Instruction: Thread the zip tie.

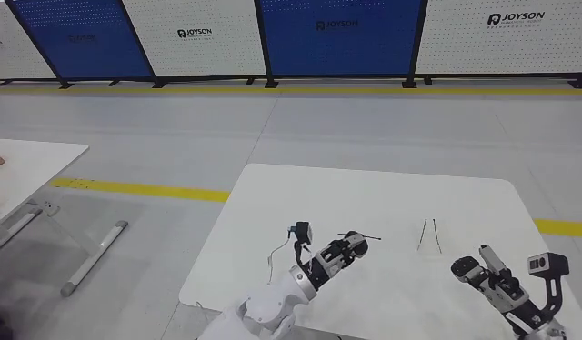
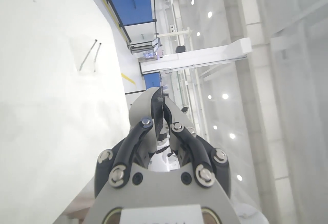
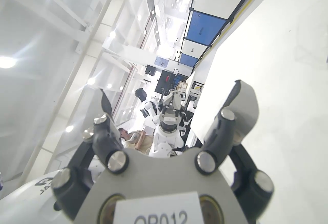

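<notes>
Our left gripper (image 2: 161,98) was clamped tight on the zip tie (image 1: 366,237) and our right gripper (image 3: 171,89) gaped empty. We feared it might twist or slip during threading.

top camera overlooks the table (image 1: 400,276); wrist cameras skim it sideways.

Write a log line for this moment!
left gripper: shut on zip tie | right gripper: open | two loose zip ties: on table

Left gripper (image 1: 355,245) holds zip tie (image 1: 371,238); two spare ties (image 1: 429,235) lie nearby.
</notes>
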Controlling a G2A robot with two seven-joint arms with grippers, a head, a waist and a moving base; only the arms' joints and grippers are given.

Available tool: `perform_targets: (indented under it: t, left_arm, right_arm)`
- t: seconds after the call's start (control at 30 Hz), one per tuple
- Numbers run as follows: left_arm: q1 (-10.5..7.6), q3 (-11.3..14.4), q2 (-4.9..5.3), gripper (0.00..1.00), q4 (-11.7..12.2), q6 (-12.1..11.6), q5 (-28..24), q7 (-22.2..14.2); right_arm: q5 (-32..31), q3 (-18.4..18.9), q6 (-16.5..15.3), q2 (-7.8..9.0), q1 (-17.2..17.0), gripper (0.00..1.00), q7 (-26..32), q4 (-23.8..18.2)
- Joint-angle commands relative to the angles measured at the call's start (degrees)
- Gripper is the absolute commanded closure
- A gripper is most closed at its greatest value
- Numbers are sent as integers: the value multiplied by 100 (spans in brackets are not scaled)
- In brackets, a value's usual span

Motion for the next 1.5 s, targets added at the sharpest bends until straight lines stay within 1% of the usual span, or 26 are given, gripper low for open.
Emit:
perform_targets:
  t: [0.0,0.07,0.47,0.6,0.67,0.77,0.8,0.9,0.97,1.0,1.1,1.13,1.17,1.33,1.43,1.47]
  left_arm:
    - [69,-113,21,100,-182,-34,-194,-105]
    - [115,-228,43,100,-294,-12,-22,17]
    - [109,-223,40,100,-318,-17,-28,45]
    - [85,-275,22,100,-591,-237,-235,131]
    - [106,-396,23,100,-829,-429,-438,154]
    - [189,-551,36,100,-1114,-627,-771,16]
    - [225,-655,46,100,-1226,-697,-837,-6]
    - [313,-789,65,100,-1433,-740,-910,-111]
    - [333,-834,76,100,-1468,-689,-913,-191]
    - [331,-847,80,100,-1459,-652,-882,-215]
    - [281,-818,90,100,-1330,-390,-637,-270]
    - [247,-773,96,100,-1245,-224,-482,-320]
    - [215,-750,96,100,-1203,-152,-415,-339]
    - [110,-573,99,100,-795,115,40,-416]
    - [37,-449,100,100,-531,295,598,-277]
    - [7,-360,88,100,-427,427,676,-222]
  right_arm:
    - [0,0,0,0,0,0,0,0]
    - [0,0,0,0,0,0,0,0]
    - [0,0,0,0,0,0,0,0]
    - [0,0,0,0,0,0,0,0]
    - [0,0,0,0,0,0,0,0]
    - [0,0,0,0,0,0,0,0]
    - [0,0,0,0,0,0,0,0]
    - [0,0,0,0,0,0,0,0]
    - [0,0,0,0,0,0,0,0]
    - [0,0,0,0,0,0,0,0]
    - [0,0,0,0,0,0,0,0]
    - [0,0,0,0,0,0,0,0]
    - [0,0,0,0,0,0,0,0]
    - [0,0,0,0,0,0,0,0]
    - [0,0,0,0,0,0,0,0]
    - [0,0,0,0,0,0,0,0]
